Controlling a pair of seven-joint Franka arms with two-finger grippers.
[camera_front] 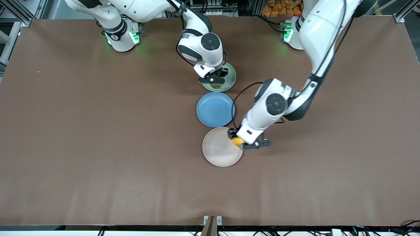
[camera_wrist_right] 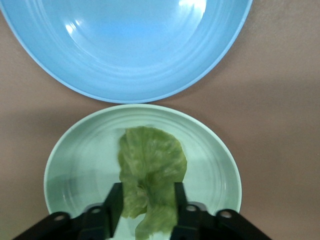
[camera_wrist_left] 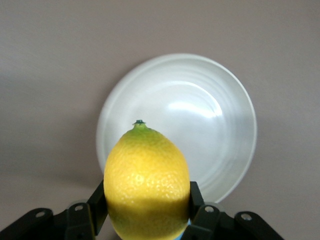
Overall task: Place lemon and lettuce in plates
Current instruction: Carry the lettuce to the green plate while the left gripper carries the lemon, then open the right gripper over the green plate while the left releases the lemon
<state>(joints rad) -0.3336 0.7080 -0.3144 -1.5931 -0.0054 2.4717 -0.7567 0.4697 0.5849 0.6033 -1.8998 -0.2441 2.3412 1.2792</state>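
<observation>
My left gripper [camera_front: 242,141] is shut on the yellow lemon [camera_front: 237,141] and holds it over the beige-white plate [camera_front: 219,149], above the rim toward the left arm's end. In the left wrist view the lemon [camera_wrist_left: 146,180] sits between the fingers [camera_wrist_left: 97,202], with the plate [camera_wrist_left: 200,115] below. My right gripper [camera_front: 215,78] is over the mint green plate [camera_front: 230,77]. In the right wrist view it [camera_wrist_right: 147,202] is opening to let go of the green lettuce leaf [camera_wrist_right: 150,160], which hangs down onto the mint plate [camera_wrist_right: 210,165]. A bit of the leaf [camera_front: 216,87] shows in the front view.
A blue plate [camera_front: 215,109] lies between the mint and beige plates, nearly touching both; it also shows in the right wrist view [camera_wrist_right: 130,45]. The three plates form a line down the middle of the brown table [camera_front: 98,131].
</observation>
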